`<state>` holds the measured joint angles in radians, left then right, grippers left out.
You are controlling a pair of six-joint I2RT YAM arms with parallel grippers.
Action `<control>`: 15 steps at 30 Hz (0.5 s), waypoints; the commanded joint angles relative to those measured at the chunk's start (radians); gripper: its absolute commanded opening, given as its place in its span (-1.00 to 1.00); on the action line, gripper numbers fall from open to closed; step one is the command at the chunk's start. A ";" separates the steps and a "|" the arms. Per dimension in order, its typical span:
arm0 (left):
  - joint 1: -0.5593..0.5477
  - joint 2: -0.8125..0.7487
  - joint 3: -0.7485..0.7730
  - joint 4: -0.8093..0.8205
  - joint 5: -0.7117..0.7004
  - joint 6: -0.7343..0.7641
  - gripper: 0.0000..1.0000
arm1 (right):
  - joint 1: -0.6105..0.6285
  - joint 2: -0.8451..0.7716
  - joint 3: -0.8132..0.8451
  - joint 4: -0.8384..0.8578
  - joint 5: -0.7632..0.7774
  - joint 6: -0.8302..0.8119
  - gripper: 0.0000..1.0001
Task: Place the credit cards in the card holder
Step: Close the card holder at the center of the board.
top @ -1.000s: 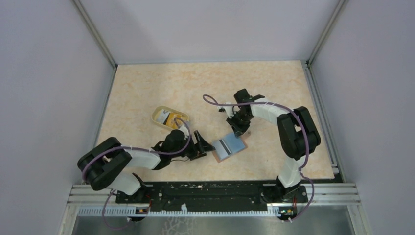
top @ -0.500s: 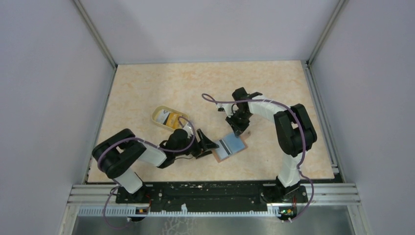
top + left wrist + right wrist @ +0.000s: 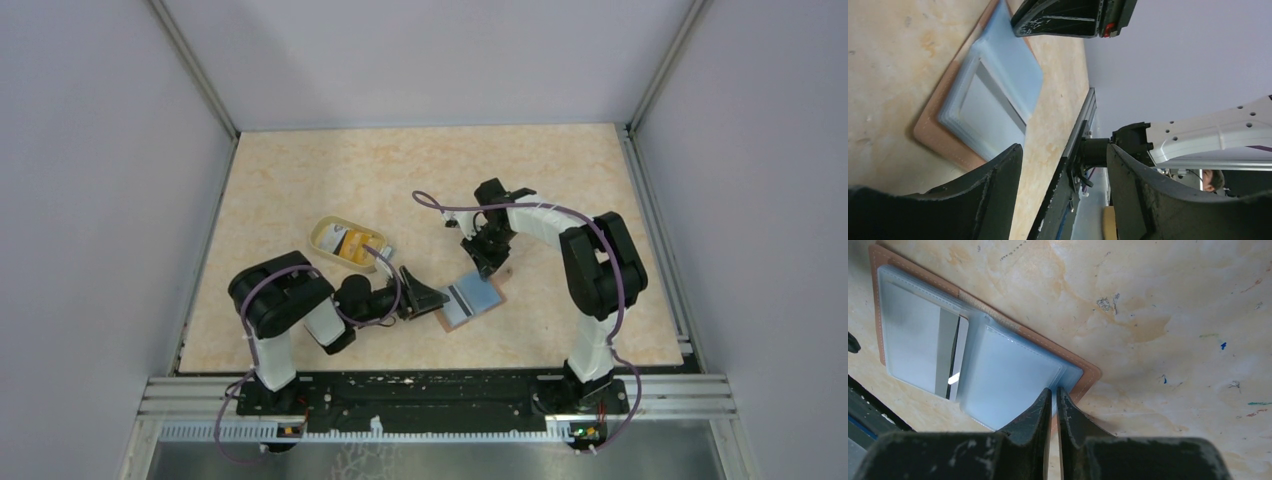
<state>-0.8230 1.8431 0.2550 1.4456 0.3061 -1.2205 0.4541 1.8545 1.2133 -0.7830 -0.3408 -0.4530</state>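
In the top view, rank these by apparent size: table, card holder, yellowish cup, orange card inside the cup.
1. Table, largest by far.
2. Card holder and cup: about alike, too close to rank.
3. Orange card, smallest.

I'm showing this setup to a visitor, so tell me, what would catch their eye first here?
The open folding card holder, reddish-brown outside with light blue lining, lies flat mid-table. The right gripper is shut at its far-right corner, while the left gripper stands open at its left edge. Farther left, a translucent yellowish plastic cup holds orange-yellow credit cards.
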 commanded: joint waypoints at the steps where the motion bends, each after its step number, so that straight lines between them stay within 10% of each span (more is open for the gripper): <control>1: -0.002 0.059 0.027 0.204 0.036 -0.055 0.34 | 0.012 0.054 -0.034 -0.016 0.027 -0.018 -0.83; 15: -0.039 -0.348 0.105 -0.823 -0.198 -0.001 0.43 | 0.004 -0.047 -0.032 0.014 0.003 -0.012 -0.82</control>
<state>-0.8471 1.5181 0.3214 0.9081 0.1947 -1.2213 0.4541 1.8458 1.2095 -0.7799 -0.3431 -0.4530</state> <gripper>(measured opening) 0.715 0.088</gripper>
